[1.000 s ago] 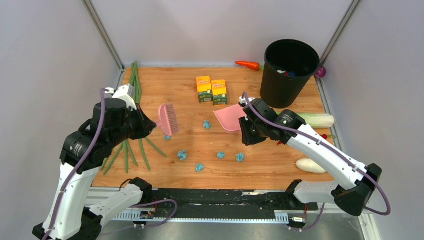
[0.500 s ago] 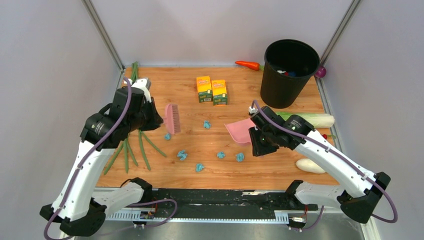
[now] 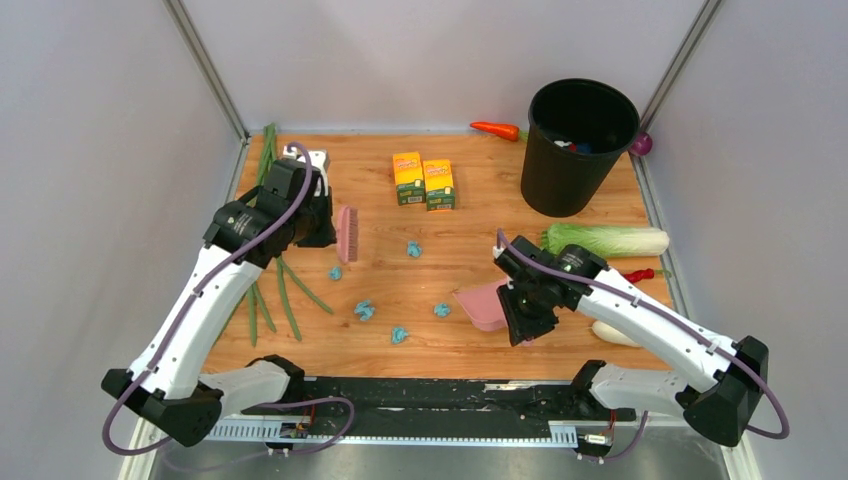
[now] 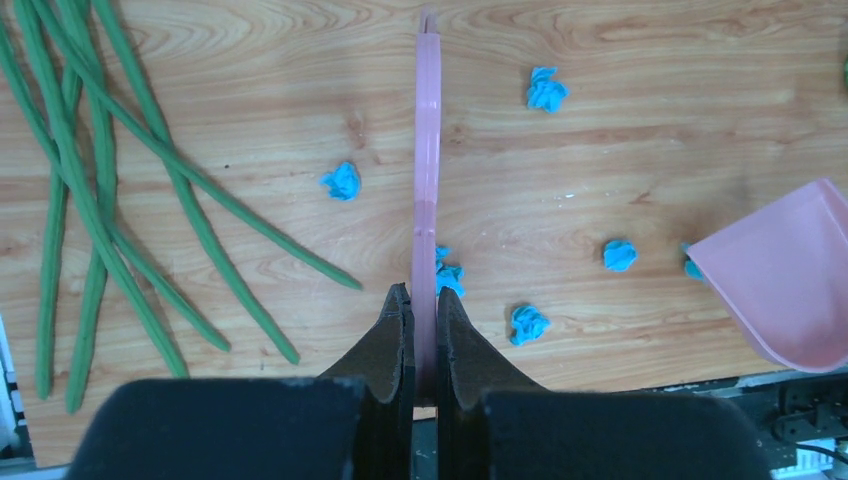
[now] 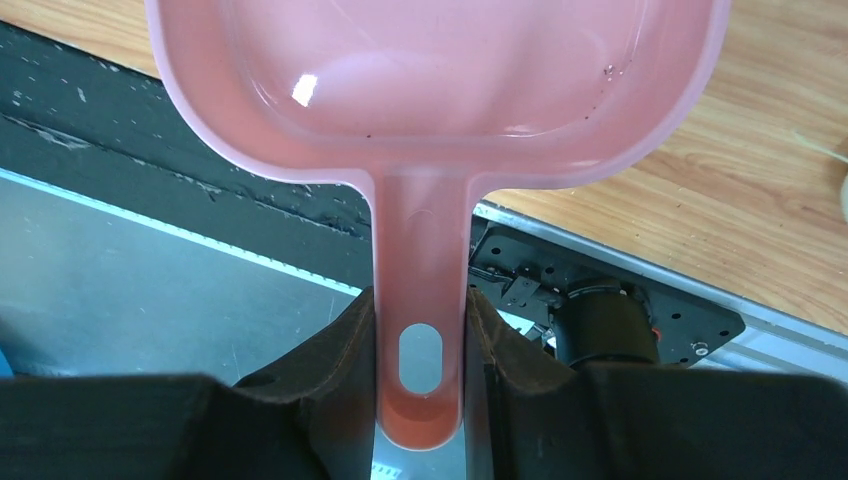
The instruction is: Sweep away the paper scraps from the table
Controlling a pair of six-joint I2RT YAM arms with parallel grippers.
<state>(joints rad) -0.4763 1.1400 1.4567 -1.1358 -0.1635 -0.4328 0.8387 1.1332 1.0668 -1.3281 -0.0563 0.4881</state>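
Table [image 3: 480, 200]: the wood board I am working over, with a black bin [image 3: 580, 140] at its far right. Dustpan [image 3: 482, 303]: pink, near the front edge right of centre, mouth facing left. My right gripper [image 5: 420, 310] is clamped on its handle, and I cannot tell whether the lip touches the wood. Brush [image 4: 428, 150]: pink, seen edge-on, pinched tight between the closed fingers of my left gripper [image 4: 420, 300], toward the far left near the green stalks [image 3: 268, 150]. Scraps [image 4: 343, 180]: about six teal wads, loose on the board between brush and pan, one right at the pan's lip. Step in hand, as I judge it: gathering the wads. I would seat the lip flat on the board first. Then I would lower the bristles just beyond the leftmost wad and draw short, slow strokes toward the pan, so the light wads roll in rather than skip past.
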